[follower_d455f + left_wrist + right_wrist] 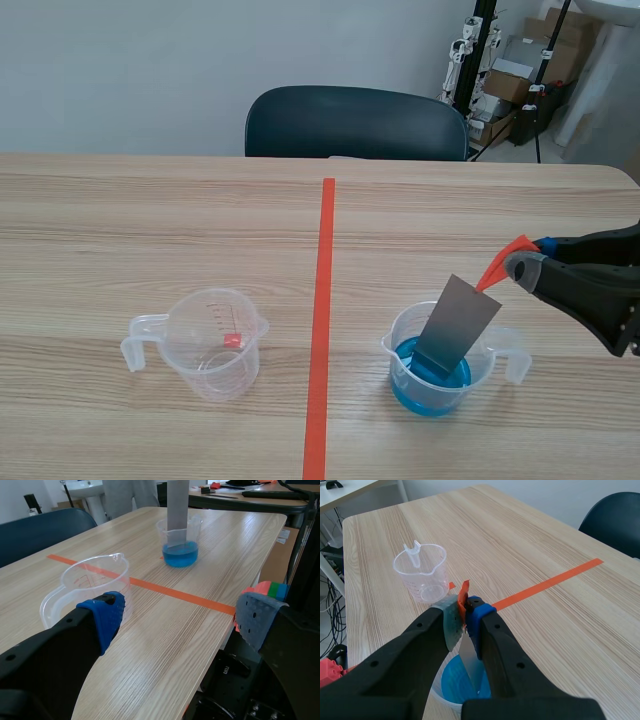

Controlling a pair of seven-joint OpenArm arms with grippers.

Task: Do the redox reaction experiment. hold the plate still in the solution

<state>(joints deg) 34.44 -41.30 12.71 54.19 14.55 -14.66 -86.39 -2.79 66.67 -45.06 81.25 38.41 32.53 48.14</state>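
A grey metal plate (458, 320) stands tilted in a clear beaker (400, 335), its lower end dipped in blue solution (430, 388). An orange clip (498, 264) grips the plate's top edge. My right gripper (520, 266) is shut on that clip, above and to the right of the beaker. In the right wrist view the orange clip (463, 600) sits pinched between the fingers of that gripper (465, 616), and the plate (470, 665) hangs down into the solution (451, 682). My left gripper (180, 620) is open and holds nothing, low beside an empty measuring beaker (90, 580).
The empty measuring beaker (215, 345) stands left of the orange tape line (322, 300). A dark chair (355, 122) is behind the table's far edge. Seen from the left wrist, the solution beaker (180, 552) and plate (177, 505) stand beyond the tape.
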